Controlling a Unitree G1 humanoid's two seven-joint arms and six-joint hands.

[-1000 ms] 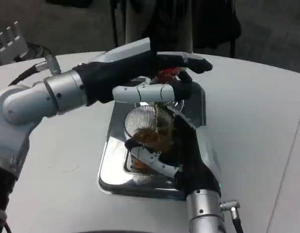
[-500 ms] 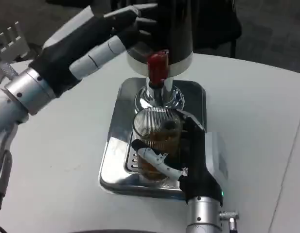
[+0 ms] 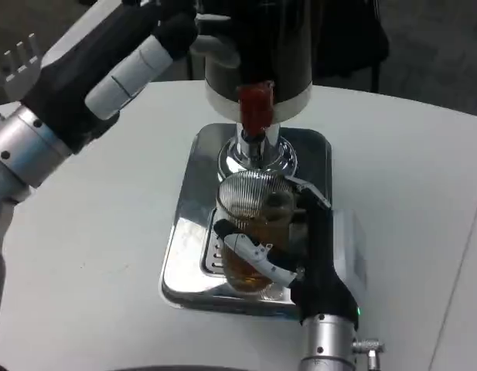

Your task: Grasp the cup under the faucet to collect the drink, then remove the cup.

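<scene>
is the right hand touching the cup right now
Touching. In the head view the right hand wraps the ribbed glass cup, its fingers lying across the cup's front and side with no gap.

One cup (image 3: 252, 229), one faucet (image 3: 254, 116), two hands (image 3: 304, 255) (image 3: 122, 54)

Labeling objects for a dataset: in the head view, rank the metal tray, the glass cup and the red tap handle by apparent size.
1. metal tray
2. glass cup
3. red tap handle, though it stands higher, nearer the camera.
</scene>
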